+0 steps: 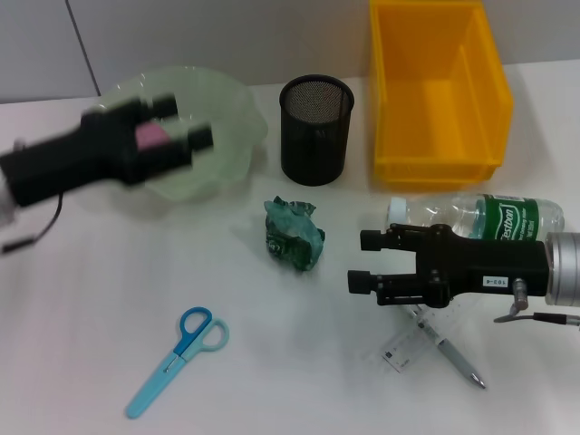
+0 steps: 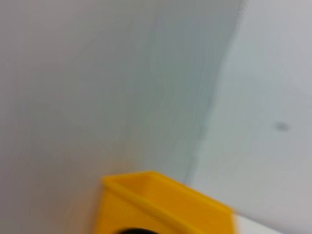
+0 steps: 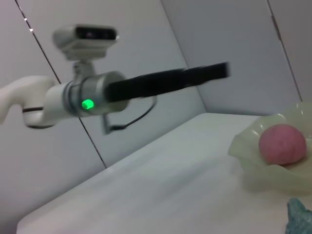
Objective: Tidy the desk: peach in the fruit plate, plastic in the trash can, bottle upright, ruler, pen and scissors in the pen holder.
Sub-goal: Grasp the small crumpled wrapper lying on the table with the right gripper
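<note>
Your left gripper is up over the pale green fruit plate, jaws spread and holding nothing. The pink peach shows between them, and your right wrist view has it sitting in the plate. Your right gripper hangs low over the desk, jaws parted and empty too, with the bottle lying on its side just behind it. The clear ruler and the pen lie crossed right under that arm. The crumpled green plastic sits mid-desk, below the black mesh pen holder. The yellow trash can is at the back right, blue scissors near the front left.
</note>
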